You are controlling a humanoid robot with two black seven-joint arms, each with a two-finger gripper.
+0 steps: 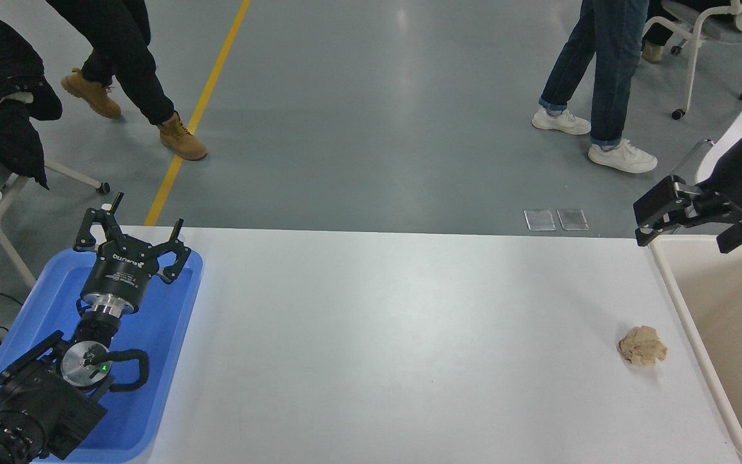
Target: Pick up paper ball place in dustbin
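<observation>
At the right edge, the right gripper (690,222) is seen only in part, with its arm cut off by the frame.

Its fingers are spread wide and nothing is held between them. One paper ball (643,345), tan, wrinkled and lumpy, lies on the white table (397,348) below and slightly left of that claw, well apart from it and near the rim of the one cream dustbin (674,290), itself cropped at the right. The left gripper (131,240) is parked, open and empty, over one blue tray (171,335). Two walking persons are shown only as legs.
</observation>
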